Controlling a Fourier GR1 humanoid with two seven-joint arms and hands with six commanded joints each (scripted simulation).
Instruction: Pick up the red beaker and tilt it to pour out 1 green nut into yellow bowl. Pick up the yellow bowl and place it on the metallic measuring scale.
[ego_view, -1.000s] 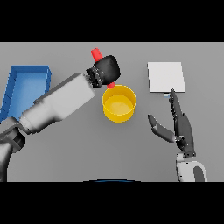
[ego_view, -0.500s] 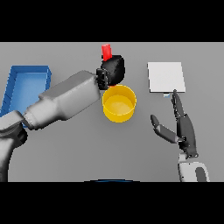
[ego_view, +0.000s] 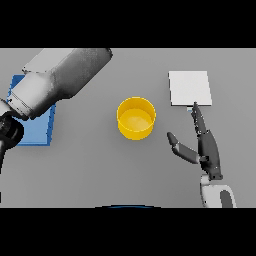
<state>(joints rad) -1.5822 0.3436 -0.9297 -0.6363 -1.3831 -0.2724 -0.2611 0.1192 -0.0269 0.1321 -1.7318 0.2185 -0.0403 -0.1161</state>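
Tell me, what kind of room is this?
Probably a lab-style test bench, not a home. A plain grey table holds a yellow bowl, a flat metallic scale and a blue tray. The right robot hand rests open beside the scale.

A blue tray (ego_view: 35, 131) lies on the grey table (ego_view: 100, 170).
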